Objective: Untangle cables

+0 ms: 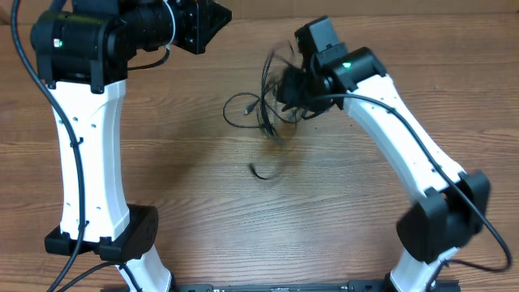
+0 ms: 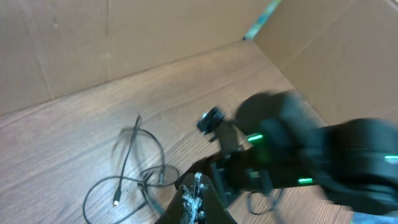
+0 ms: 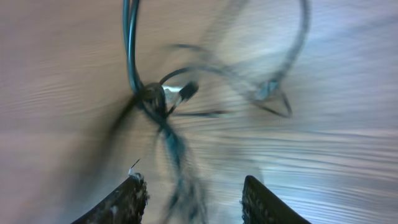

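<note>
The cables (image 1: 253,109) are thin black cords in a tangled bundle with loose loops at the table's far middle. A black cable end from the bundle lies nearer the front. My right gripper (image 1: 285,91) hovers right at the bundle's right side. In the right wrist view its fingers (image 3: 196,200) are open, with a blurred knot of cables (image 3: 152,96) ahead of them and strands running down between them. My left gripper (image 1: 208,23) is raised at the back left, away from the bundle. Its jaws (image 2: 196,200) are shut and empty, with the cable loops (image 2: 134,174) on the table below.
The wooden table (image 1: 186,186) carries both arm bases at the front edge. Cardboard walls (image 2: 155,31) stand behind the table. The right arm (image 2: 298,162) fills the right side of the left wrist view.
</note>
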Robot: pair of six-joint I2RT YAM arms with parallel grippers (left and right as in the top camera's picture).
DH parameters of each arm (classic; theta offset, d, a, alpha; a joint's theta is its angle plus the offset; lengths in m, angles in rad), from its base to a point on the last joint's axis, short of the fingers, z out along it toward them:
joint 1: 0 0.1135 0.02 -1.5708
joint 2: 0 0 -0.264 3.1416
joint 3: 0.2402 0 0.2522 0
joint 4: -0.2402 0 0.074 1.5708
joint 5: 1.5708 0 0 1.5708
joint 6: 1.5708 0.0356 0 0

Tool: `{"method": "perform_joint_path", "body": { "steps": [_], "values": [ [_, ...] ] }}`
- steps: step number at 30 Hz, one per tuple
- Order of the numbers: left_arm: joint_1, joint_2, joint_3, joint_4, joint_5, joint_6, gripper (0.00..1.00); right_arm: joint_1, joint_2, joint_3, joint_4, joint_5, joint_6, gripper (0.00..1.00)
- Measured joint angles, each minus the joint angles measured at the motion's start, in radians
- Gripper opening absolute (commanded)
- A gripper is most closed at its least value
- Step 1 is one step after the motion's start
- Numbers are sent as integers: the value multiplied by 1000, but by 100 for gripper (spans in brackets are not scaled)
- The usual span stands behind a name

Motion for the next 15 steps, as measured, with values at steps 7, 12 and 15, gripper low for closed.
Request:
{"method": "perform_joint_path", "body": {
  "steps": [7,12,15],
  "values": [
    [68,-2,0,7,3,-17,4,-58,51,-26,-44,172,-34,41],
    [73,-2,0,-82,-24,-30,7,-109,51,-26,-44,133,-110,47],
    [18,6,2,-162,-62,-33,28,-143,51,-26,-51,72,-146,53]
  ]
}}
